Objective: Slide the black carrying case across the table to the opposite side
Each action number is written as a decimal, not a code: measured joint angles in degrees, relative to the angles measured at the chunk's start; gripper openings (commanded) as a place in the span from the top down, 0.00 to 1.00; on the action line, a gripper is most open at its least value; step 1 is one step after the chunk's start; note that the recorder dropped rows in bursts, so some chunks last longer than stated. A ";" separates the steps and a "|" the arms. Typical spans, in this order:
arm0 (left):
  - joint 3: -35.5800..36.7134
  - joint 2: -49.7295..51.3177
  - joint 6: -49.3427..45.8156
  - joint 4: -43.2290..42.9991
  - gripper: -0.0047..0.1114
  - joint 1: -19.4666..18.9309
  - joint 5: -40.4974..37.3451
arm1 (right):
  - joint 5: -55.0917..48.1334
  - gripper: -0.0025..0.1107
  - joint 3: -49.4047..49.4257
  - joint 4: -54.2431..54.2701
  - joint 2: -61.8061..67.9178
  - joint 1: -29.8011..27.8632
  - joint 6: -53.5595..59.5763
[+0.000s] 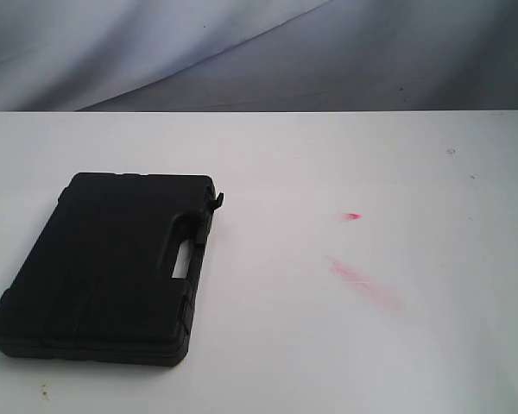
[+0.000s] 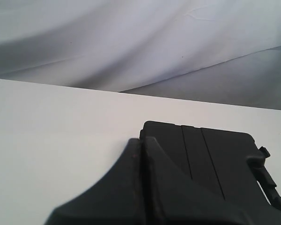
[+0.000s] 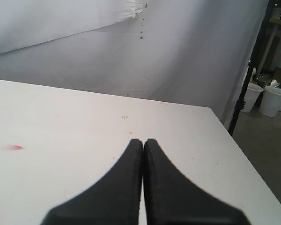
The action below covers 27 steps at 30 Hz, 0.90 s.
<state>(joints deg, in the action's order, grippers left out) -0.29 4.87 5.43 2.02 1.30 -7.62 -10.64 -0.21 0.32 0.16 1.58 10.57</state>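
the left claw (image 2: 141,140) has its fingers pressed together, empty, with the tips held well above the counter, still short of the black carrying case (image 2: 215,159). shut fingers make one blunt pusher, which i think fits a sliding job better than a grip. the right claw (image 3: 143,140) is also closed on nothing, over bare counter (image 1: 432,345), well apart from the case. the case lies flat on the left part of the counter, handle side turned to the middle. to its right is wide free room — only pink smears (image 1: 363,280) — up to the right edge, where a push should stop in time.
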 measured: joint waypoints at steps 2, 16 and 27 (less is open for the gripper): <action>0.00 0.00 0.00 0.00 0.96 0.00 0.00 | 0.00 0.98 0.00 0.00 0.00 0.00 0.00; 0.00 0.00 0.00 0.00 0.96 0.00 0.00 | 0.00 0.98 0.00 0.00 0.00 0.00 0.00; 0.00 0.00 -0.13 -0.53 0.96 0.00 0.00 | 0.00 0.98 0.00 0.00 0.00 0.00 0.00</action>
<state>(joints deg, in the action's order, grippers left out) -0.29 4.87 5.30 1.49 1.30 -7.62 -10.64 -0.21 0.32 0.16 1.58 10.57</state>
